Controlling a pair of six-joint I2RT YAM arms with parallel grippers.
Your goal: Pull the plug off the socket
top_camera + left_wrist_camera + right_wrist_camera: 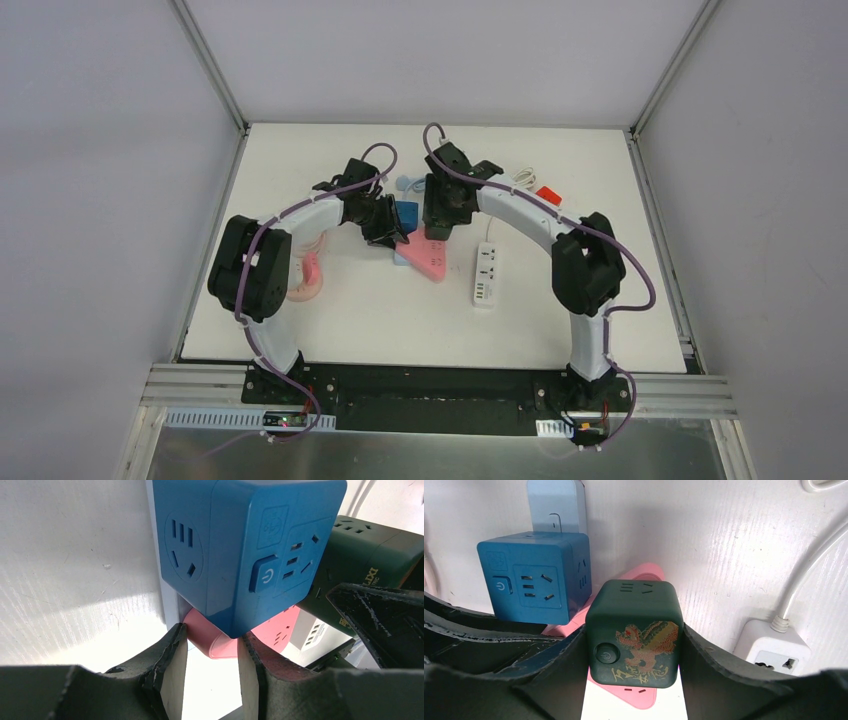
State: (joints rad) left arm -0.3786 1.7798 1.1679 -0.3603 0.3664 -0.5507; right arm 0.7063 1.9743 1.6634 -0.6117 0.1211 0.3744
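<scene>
The right claw [634, 630] is clamped on the dark green cube plug [634, 615]: in the right wrist view its two fingers [706, 662] press flat against the cube's opposite sides, with the cube's power button and gold dragon print facing the camera. The plug sits on the pink socket strip [428, 262], whose pink body shows behind and beneath it. The frames do not show whether its pins are fully seated.

The left claw [212, 637] has closed on the rounded end of the same pink socket strip. In the left wrist view that end lies between the two fingertips [172, 652], each touching an edge of it. A blue cube adapter [240, 545] stands over this end of the strip, just beside the green plug, its switch and sockets turned toward the left wrist camera.

From above, both arms reach to the middle of the white surface [350, 320], with their claws close together over the strip. A white power strip [485, 275] lies just to the right of the pink one, apart from it, and its white cable [525, 180] runs toward the far edge. A pale blue adapter [556, 507] lies beyond the blue cube. A pink object [308, 275] lies partly under the left arm, too hidden to identify.
</scene>
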